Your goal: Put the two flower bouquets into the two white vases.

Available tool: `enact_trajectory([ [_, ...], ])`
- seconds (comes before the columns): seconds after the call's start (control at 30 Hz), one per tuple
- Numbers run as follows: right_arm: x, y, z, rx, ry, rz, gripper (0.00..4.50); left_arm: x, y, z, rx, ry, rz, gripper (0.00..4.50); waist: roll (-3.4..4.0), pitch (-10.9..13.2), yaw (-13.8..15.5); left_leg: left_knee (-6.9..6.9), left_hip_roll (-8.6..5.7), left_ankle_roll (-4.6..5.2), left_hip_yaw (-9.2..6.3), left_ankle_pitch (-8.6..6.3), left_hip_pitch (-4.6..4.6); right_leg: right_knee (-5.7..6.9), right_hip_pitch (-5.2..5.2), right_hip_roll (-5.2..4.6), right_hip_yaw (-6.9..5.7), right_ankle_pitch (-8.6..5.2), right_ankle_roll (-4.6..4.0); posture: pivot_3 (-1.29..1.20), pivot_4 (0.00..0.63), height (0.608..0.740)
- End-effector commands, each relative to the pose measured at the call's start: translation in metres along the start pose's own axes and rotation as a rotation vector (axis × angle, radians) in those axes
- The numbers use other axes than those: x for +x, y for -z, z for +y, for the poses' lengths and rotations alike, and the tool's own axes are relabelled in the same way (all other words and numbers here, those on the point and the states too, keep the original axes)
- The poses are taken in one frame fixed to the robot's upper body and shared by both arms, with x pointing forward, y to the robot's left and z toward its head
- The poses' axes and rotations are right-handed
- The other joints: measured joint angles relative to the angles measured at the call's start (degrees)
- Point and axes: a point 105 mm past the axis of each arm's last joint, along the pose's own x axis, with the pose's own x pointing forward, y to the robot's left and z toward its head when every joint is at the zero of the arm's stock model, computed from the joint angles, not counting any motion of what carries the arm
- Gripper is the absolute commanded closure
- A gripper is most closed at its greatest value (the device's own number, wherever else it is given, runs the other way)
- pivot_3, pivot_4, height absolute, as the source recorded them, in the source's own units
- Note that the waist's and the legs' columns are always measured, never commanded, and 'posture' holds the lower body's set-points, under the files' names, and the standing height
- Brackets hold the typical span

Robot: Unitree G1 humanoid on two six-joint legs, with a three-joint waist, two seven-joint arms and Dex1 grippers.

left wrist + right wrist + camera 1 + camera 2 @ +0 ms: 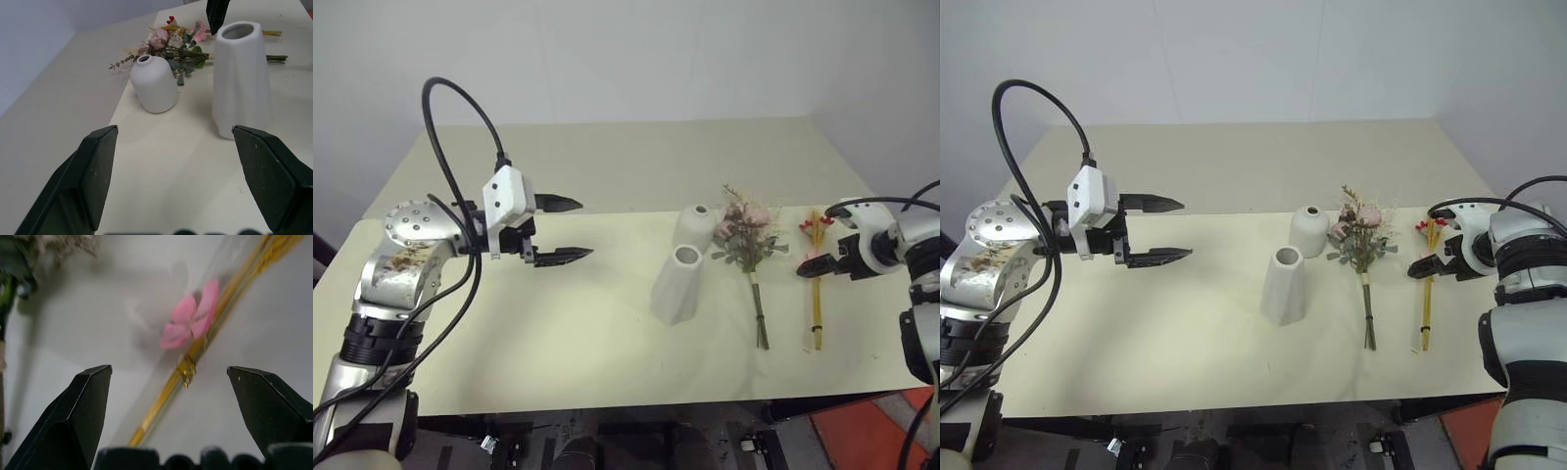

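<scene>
Reaching for thin yellow-orange stalk bundle with pink bow [195, 340] — right gripper [168, 416] wide open, empty, straddling it; left gripper [570, 230] open, empty. Next: close, carry toward 9 o'clock to rounded white ceramic vase [695, 227].

taller vase [678, 284] before shorter vase [695, 227], rose bouquet [749, 245] right, berry bundle [817, 284] rightmost

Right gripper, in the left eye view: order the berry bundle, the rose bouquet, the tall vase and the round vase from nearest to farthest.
From the right gripper:
1. Berry bundle, right under the open jaws.
2. Rose bouquet, next on its left.
3. and 4. Tall vase and round vase, both beyond the roses toward the table's middle; too close to call.
</scene>
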Motion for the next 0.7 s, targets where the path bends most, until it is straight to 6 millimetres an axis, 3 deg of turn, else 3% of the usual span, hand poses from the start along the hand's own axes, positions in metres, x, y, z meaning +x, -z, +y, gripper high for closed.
enact_trajectory([
  [0.03,-0.001,-0.001,0.000,-0.037,-0.005,0.017,0.05,-0.007,-0.010,0.003,0.041,-0.030,-0.006,0.45,0.00,0.00,-0.04,0.01,0.00,0.00,0.00,0.00,0.01,0.00,0.00,0.00,0.01,0.00,0.00,0.00,0.150,0.740],
  [0.1,0.003,0.000,0.002,-0.055,-0.012,0.033,0.22,-0.007,-0.008,0.002,0.039,-0.031,-0.002,0.45,0.00,0.00,-0.20,0.04,0.00,-0.02,0.01,0.01,0.04,0.00,0.00,0.01,0.03,0.01,-0.02,0.00,0.150,0.740],
  [0.2,0.009,0.001,0.007,-0.074,-0.028,0.051,0.94,-0.007,-0.009,0.003,0.039,-0.030,-0.003,0.45,0.00,0.00,-0.37,0.03,0.00,-0.03,0.10,0.02,0.16,0.02,0.00,0.03,0.17,0.02,-0.03,0.00,0.150,0.740],
  [0.53,0.017,0.002,0.001,-0.043,0.043,0.034,4.42,-0.009,-0.009,0.003,0.037,-0.032,0.002,0.45,0.00,-0.01,-0.33,0.03,0.02,-0.03,0.17,0.02,0.26,0.06,0.02,0.06,0.31,0.05,-0.04,0.00,0.150,0.740],
  [0.7,0.014,-0.007,-0.006,-0.013,0.109,-0.038,4.47,-0.010,-0.008,0.004,0.039,-0.036,0.010,0.45,0.00,-0.01,-0.32,0.02,0.02,-0.02,0.24,0.01,0.38,0.08,0.08,0.08,0.41,0.06,-0.04,0.00,0.150,0.740],
])
